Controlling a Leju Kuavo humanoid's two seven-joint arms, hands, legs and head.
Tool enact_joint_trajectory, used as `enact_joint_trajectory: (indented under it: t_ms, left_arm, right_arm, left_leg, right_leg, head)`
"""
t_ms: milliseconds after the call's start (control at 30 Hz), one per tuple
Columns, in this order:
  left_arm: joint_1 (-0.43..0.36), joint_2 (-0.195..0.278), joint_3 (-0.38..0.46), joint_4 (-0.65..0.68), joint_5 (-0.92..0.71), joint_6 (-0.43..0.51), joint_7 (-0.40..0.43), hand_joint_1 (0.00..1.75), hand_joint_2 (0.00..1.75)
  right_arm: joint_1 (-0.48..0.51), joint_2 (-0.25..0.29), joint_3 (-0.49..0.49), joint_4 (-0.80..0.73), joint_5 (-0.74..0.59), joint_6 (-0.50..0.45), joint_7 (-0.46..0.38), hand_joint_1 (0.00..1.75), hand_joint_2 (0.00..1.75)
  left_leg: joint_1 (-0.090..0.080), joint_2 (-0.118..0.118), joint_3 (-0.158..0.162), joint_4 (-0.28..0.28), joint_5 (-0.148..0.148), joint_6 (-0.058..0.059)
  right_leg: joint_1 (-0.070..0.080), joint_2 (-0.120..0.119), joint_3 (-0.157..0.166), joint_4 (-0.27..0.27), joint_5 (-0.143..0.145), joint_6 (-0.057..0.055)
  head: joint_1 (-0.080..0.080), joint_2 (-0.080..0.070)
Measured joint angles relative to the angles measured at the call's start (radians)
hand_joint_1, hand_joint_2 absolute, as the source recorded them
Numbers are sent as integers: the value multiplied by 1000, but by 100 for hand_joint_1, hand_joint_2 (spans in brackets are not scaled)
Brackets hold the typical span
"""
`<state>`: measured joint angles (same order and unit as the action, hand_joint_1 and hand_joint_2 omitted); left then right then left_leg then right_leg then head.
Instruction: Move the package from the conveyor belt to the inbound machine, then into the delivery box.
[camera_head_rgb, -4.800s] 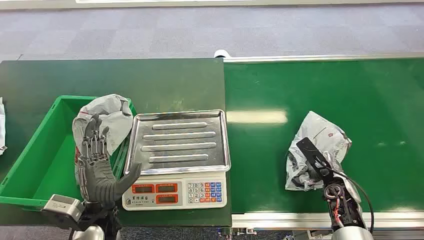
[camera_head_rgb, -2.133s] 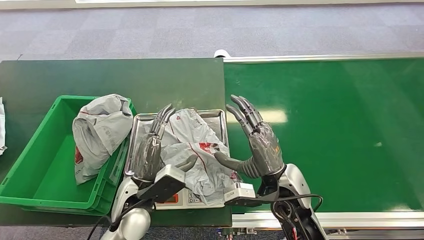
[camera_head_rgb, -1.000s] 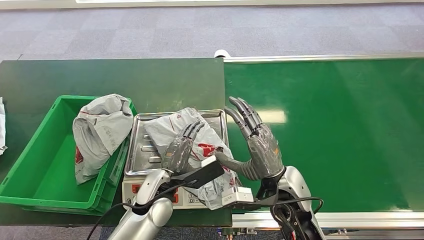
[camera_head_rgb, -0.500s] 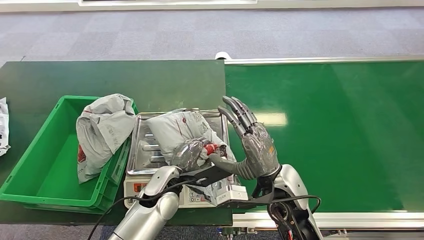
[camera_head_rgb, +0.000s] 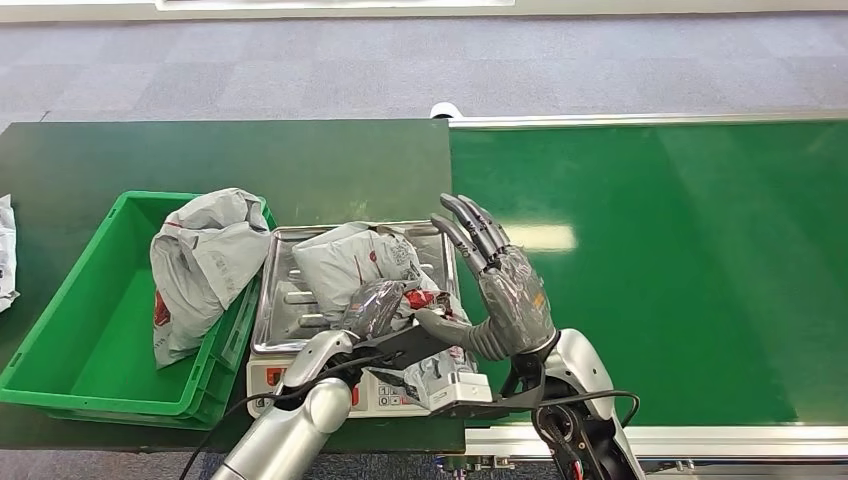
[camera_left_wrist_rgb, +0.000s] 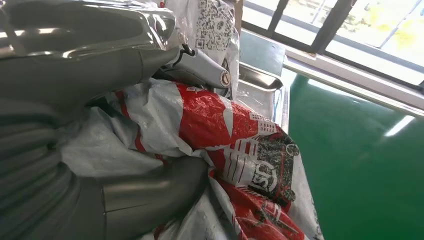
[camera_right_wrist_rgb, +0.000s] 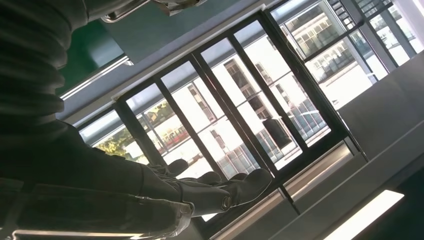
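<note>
The grey package with red print (camera_head_rgb: 360, 262) lies crumpled on the steel tray of the inbound machine (camera_head_rgb: 290, 240), a weighing scale. My left hand (camera_head_rgb: 378, 305) grips its near side, fingers curled over the bag. In the left wrist view the package (camera_left_wrist_rgb: 225, 130) is pinched between the thumb (camera_left_wrist_rgb: 145, 192) and the fingers (camera_left_wrist_rgb: 100, 30). My right hand (camera_head_rgb: 500, 290) stands open and upright at the scale's right edge, fingers spread, with its thumb by the bag. Those right fingers (camera_right_wrist_rgb: 220, 192) hold nothing in the right wrist view.
The green delivery box (camera_head_rgb: 75, 310) stands left of the scale, with another grey package (camera_head_rgb: 200, 262) leaning in its right end. The green conveyor belt (camera_head_rgb: 680, 260) runs to the right. A white bag edge (camera_head_rgb: 5, 250) lies at the far left.
The package came from the belt onto the scale tray. My left hand moved from the box across the tray and closed on the package. The right hand let go and stayed raised beside it.
</note>
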<state>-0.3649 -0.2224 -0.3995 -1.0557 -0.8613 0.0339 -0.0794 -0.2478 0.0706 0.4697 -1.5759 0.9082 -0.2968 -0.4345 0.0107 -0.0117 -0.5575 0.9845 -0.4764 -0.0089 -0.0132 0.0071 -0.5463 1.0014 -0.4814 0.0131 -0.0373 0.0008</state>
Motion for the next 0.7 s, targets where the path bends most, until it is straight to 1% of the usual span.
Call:
enact_joint_trajectory:
  t_ms: [100, 200, 300, 333, 400, 467, 567, 700]
  left_arm:
    - [12, 2, 8, -12, 45, -1, -37, 147, 175]
    - [38, 10, 17, -43, 121, 20, -102, 148, 175]
    - [67, 18, 25, -81, 172, 42, -145, 164, 175]
    - [79, 21, 28, -97, 196, 57, -171, 169, 175]
    - [106, 27, 32, -150, 260, 102, -244, 174, 175]
    - [124, 30, 32, -215, 318, 150, -312, 175, 175]
    - [151, 37, 35, -305, 373, 227, -384, 175, 175]
    - [205, 50, 47, -465, 433, 383, -487, 175, 175]
  right_arm:
    - [-1, 0, 2, 3, -1, 0, -2, 0, 175]
    - [-3, 3, 8, 3, -10, 0, -15, 0, 175]
    - [-5, 11, 21, 0, -17, 0, -24, 0, 175]
    - [-7, 13, 23, -1, -18, 0, -25, 0, 175]
    - [-9, 13, 22, -2, -17, 1, -25, 0, 175]
    - [-8, 8, 16, 0, -16, 2, -23, 0, 175]
    - [-8, 5, 14, 1, -18, 0, -24, 0, 175]
    - [-8, -1, 9, 2, -26, -17, -24, 0, 175]
  left_leg:
    - [0, 0, 0, 0, 0, 0]
    - [0, 0, -1, 0, 0, 0]
    - [0, 1, -2, 0, 0, 0]
    - [0, 1, -2, 0, 0, 0]
    - [0, 1, -3, 0, 0, 0]
    - [0, 1, -5, 0, 0, 0]
    - [0, 1, -6, 0, 0, 0]
    - [0, 1, -8, 0, 0, 0]
  right_leg:
    - [0, 0, 0, 0, 0, 0]
    - [0, 0, -2, 0, 0, 0]
    - [0, 1, -4, 0, 0, 0]
    - [0, 1, -4, 0, 0, 0]
    - [0, 1, -5, 0, 0, 0]
    - [0, 1, -6, 0, 0, 0]
    - [0, 1, -7, 0, 0, 0]
    - [0, 1, -9, 0, 0, 0]
  head:
    - [0, 0]
    - [0, 0]
    - [0, 0]
    - [0, 0]
    - [0, 0]
    - [0, 0]
    - [0, 0]
    - [0, 0]
